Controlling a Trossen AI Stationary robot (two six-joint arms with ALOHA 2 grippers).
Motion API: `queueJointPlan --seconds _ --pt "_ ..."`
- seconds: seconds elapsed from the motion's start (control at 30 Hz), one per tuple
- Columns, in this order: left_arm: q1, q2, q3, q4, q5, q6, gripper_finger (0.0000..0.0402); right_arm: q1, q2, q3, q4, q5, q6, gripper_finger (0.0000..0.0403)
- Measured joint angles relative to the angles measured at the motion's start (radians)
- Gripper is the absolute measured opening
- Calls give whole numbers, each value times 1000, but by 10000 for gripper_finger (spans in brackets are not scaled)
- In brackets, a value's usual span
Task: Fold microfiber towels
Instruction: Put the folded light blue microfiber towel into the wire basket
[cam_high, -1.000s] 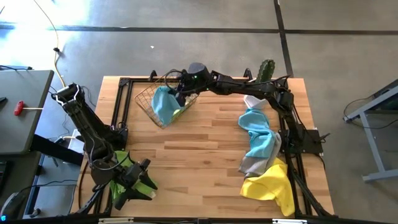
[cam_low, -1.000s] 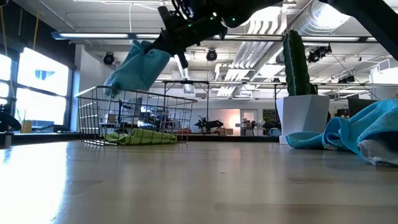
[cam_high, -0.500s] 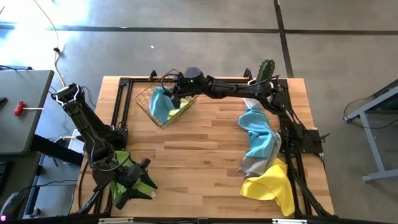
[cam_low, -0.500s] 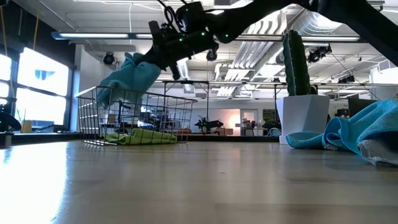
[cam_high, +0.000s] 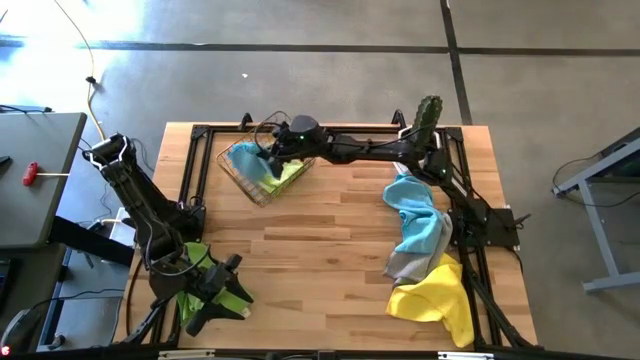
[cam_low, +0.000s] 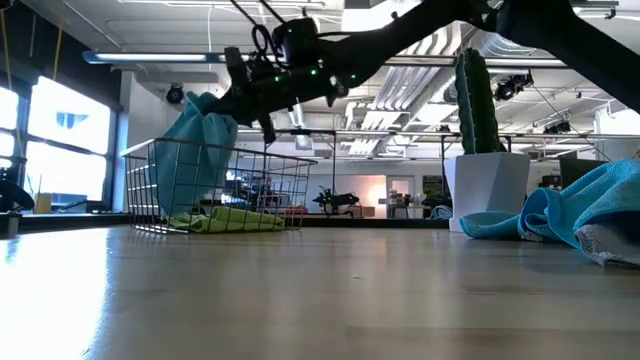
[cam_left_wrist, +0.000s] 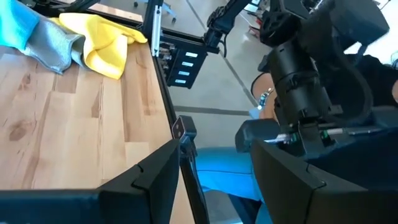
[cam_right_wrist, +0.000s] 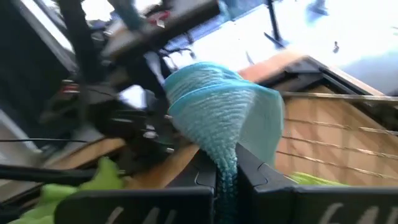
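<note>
Left gripper (cam_high: 222, 290): parked at the table's 7 o'clock corner, jaws partly open and holding nothing; a lime green towel (cam_high: 190, 255) lies bunched under the arm there.
Wire basket (cam_high: 232, 172): sits at 11 o'clock on the table; a second lime green towel (cam_low: 225, 219) lies flat in its bottom.
Light blue towel (cam_low: 200, 145): hangs limp from the right gripper over the basket's 9 o'clock side, its lower folds drooping inside the wires.
Right gripper (cam_right_wrist: 226, 163): reaches across to 11 o'clock, fingers pressed fully together on a pinched fold of that towel.
Towel pile: another light blue towel (cam_high: 415, 215), a grey towel (cam_high: 405, 265) and a yellow towel (cam_high: 435, 295) are heaped from 3 to 5 o'clock.
Handling: the cloths look light, soft and floppy with a grippy nap; judged best taken by a corner or hem so they hang open.
</note>
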Motion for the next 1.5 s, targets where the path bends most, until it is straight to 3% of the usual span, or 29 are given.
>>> queueJointPlan --seconds 0.23,0.5,0.97,1.17,1.3,1.5 --pt "0 0 0 -4 0 -21 188 1 86 192 -233 -58 -2 0" --pt "0 0 0 -44 5 -26 188 2 92 397 -485 -160 -9 0" --pt "0 0 0 -94 3 -26 188 -36 145 341 -513 -16 -37 0" --pt "0 0 0 -97 3 -26 188 -57 162 341 -517 -10 -90 4" --pt "0 0 0 -100 3 -26 188 -57 162 341 -528 32 -152 31" --pt "0 0 0 -102 2 -26 188 -57 162 341 -556 92 -243 102"
